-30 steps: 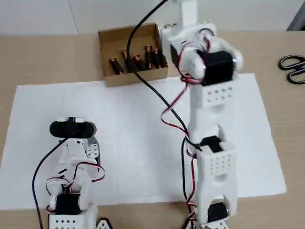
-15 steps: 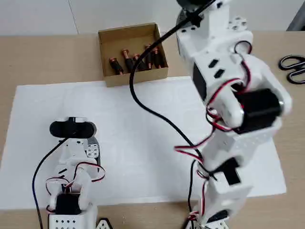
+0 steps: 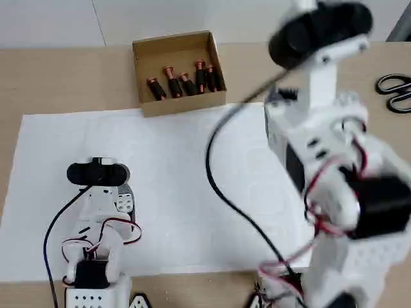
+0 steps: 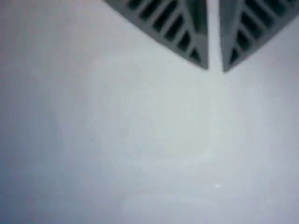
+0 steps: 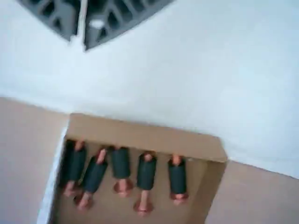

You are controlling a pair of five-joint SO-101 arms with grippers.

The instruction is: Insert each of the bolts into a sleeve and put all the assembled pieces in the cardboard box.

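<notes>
Left tool (image 4: 215,65): parked well short of the cardboard box (image 3: 178,67), on the robot's side of it, low over the white paper sheet (image 3: 160,167). Jaws are pressed together bar a hairline gap, nothing pinched.

Right tool (image 5: 80,41): held above the sheet on the robot's side of the box. Jaws are likewise pressed together, nothing carried. The right arm (image 3: 334,167) is raised high, to the right of the box in the high view.

Box contents: five assembled pieces (image 5: 146,173) are laid in a rough row inside. Dark sleeves (image 5: 121,162) are fitted with copper-coloured bolts (image 5: 122,186), heads and tips protruding. Some pieces are touching their neighbours.

Progress: judged done or all but done, since every piece seen is assembled and boxed. Part of the sheet to the right of the box is hidden by the right arm, so a leftover there can't be ruled out. Likely left: arm to be parked.

Surface: a light wood tabletop (image 3: 64,77). The box is set on bare wood at the sheet's far edge. Scissors (image 3: 395,92) are lying well to the right of the box, off the sheet. Beyond the box, a plain white wall (image 3: 128,19) is seen.
</notes>
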